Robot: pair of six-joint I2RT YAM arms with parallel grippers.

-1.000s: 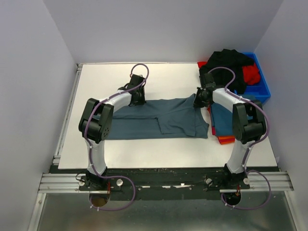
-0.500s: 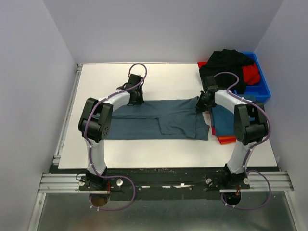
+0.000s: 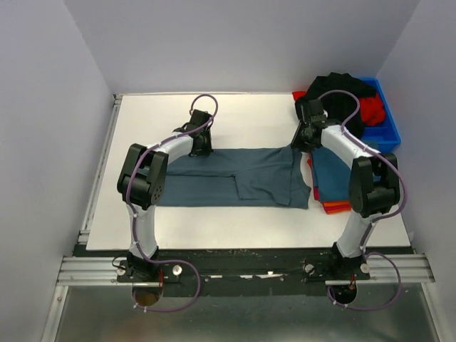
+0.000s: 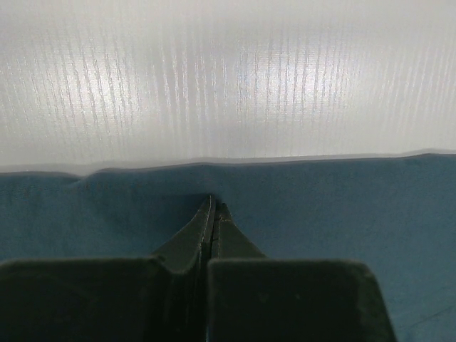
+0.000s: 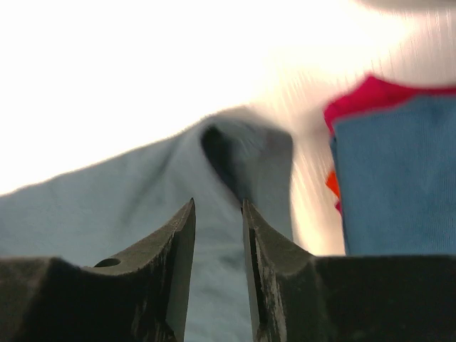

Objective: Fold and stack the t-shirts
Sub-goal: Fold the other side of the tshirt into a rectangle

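Blue-grey t-shirt (image 3: pixel 214 182) lies flat across the white table (image 3: pixel 249 114), part-folded w/ a panel lapped over its near-right area. Left gripper (image 3: pixel 201 147) sits on the far hem, jaws closed. Its wrist view shows cloth puckered at the tips, so it's prob. pinching the hem. Right gripper (image 3: pixel 300 142) is at the far-right corner, jaws parted by a narrow gap. The corner stands up in a hump just beyond the tips, not clamped as far as I can tell.

Risks:
- **Uneven grip:** one side is gripped, the other isn't. If the left arm lifts or pulls now, the shirt skews, the lapped panel slides & the fold goes crooked.
- **Bad catch:** right jaws closing from here may catch only the top layer of the hump, or miss it, so the corner drops mid-fold.
- **Stack:** stack of folded shirts (image 3: pixel 329 178) lies just beside the shirt's right edge, not touching, w/ a narrow strip of table between. A sweep by the right arm could drag its top blue shirt askew.
- **Bin:** blue bin (image 3: pixel 388 132) w/ black & red garments is close behind the right wrist, and the arm's cable could snag there.
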